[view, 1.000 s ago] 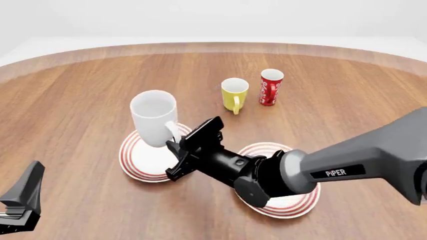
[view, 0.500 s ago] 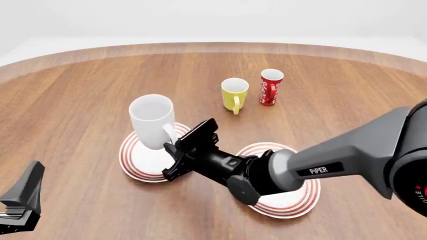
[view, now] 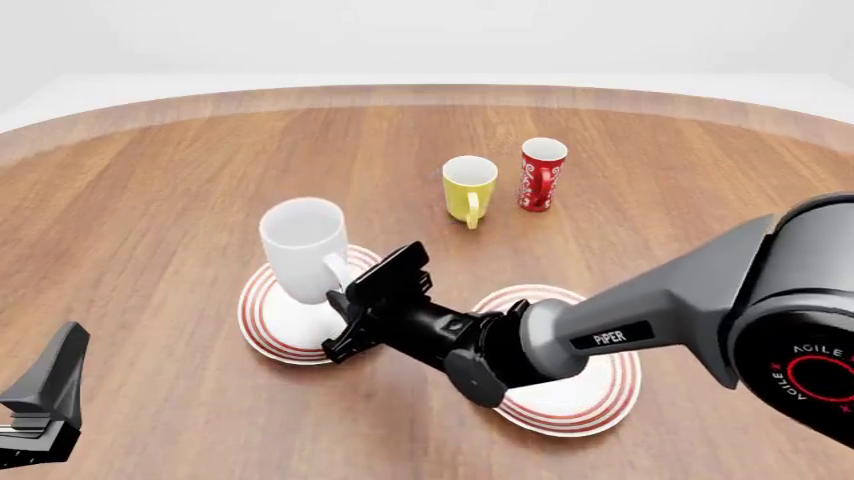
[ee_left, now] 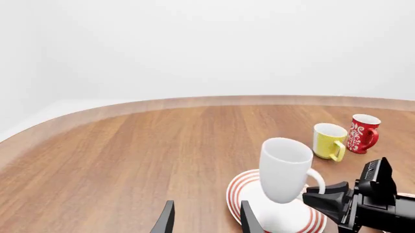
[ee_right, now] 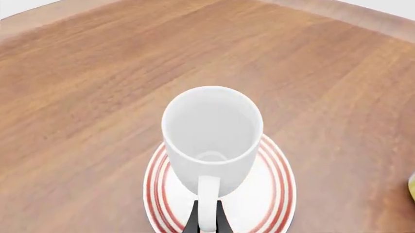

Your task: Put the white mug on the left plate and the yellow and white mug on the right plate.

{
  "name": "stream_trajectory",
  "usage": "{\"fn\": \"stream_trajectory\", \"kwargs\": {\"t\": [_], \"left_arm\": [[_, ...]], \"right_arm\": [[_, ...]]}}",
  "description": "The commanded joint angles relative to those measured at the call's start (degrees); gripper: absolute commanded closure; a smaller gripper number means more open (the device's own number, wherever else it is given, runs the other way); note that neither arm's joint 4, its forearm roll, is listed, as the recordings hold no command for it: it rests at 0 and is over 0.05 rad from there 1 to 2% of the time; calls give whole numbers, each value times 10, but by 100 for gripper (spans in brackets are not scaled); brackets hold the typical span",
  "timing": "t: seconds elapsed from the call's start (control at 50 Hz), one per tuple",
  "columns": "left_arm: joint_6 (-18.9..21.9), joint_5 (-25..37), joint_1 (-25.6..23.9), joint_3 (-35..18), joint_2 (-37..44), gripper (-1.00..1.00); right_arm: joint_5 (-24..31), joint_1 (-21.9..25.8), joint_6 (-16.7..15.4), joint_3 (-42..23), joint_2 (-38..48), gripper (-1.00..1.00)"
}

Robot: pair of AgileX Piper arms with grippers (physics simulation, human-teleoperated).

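The large white mug (view: 304, 250) stands slightly tilted over the middle of the left plate (view: 266, 322). Whether its base touches the plate I cannot tell. My right gripper (view: 350, 298) is shut on the mug's handle (ee_right: 207, 193), its two fingers pinching the loop from either side. The small yellow and white mug (view: 467, 188) stands upright further back on the bare wood. My right arm lies across the right plate (view: 587, 408) and hides much of it. At the near left, my left gripper (ee_left: 206, 223) stays open with nothing in it, well short of the plates.
A slim red cup (view: 541, 174) with white markings stands just to the right of the yellow mug. The wooden table's far edge (view: 427, 92) runs straight across the back.
My right gripper has lowered the white mug towards the left plate and shifted slightly nearer. The left gripper, the yellow mug and the red cup have not moved.
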Motion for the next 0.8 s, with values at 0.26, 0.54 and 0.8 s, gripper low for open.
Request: {"fn": "stream_trajectory", "kwargs": {"t": [0.26, 0.54, 0.8], "left_arm": [[0, 0, 0, 0, 0, -100], [0, 0, 0, 0, 0, -100], [0, 0, 0, 0, 0, -100]], "right_arm": [[12, -4, 9, -26, 28, 100], [21, -8, 10, -43, 46, 100], [21, -10, 11, -46, 53, 100]]}}
